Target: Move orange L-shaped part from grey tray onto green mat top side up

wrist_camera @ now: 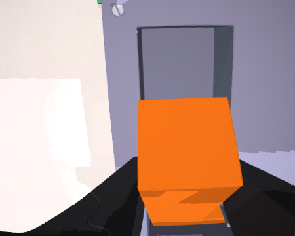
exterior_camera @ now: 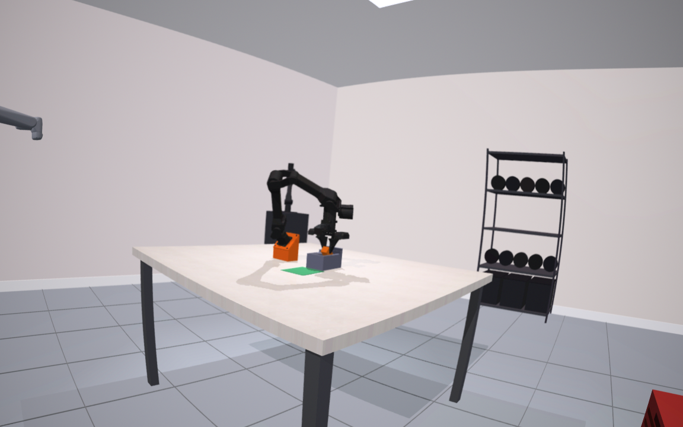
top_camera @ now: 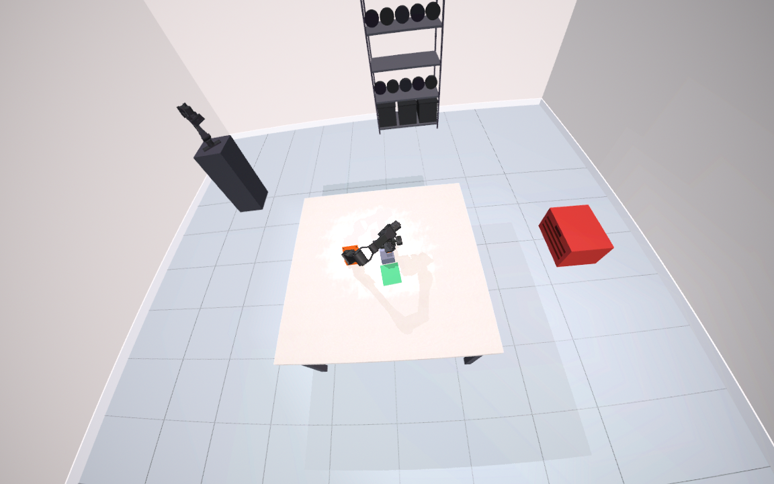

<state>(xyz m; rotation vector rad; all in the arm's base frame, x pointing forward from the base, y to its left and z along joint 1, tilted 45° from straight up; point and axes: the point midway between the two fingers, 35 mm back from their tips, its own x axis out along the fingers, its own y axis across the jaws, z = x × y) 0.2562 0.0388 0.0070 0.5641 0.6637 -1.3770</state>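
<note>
1. The gripper (top_camera: 389,246) (exterior_camera: 326,249) (wrist_camera: 181,166) has its two fingers squeezed on the sides of the orange part (exterior_camera: 325,249) (wrist_camera: 187,141) — it looks like a real pinch.
2. The part sits tipped: its pinched end is up out of the pocket (wrist_camera: 178,62), and the rest goes down inside. I can't see how its low end sits.
3. So the press and tip-up look done, and the pinch looks made. Still left: lift it out, carry it, lay it flat with its top up, and let go.
4. The grey tray (top_camera: 387,259) (exterior_camera: 324,261) (wrist_camera: 269,82) holds the part; the bit of pocket under the raised end is bare.
5. The green mat (top_camera: 390,275) (exterior_camera: 301,270) (wrist_camera: 99,1) is just beside the tray — the part isn't there yet.
6. Far off, a tall rack (top_camera: 404,62) (exterior_camera: 522,231) holds round black things on shelves.
</note>
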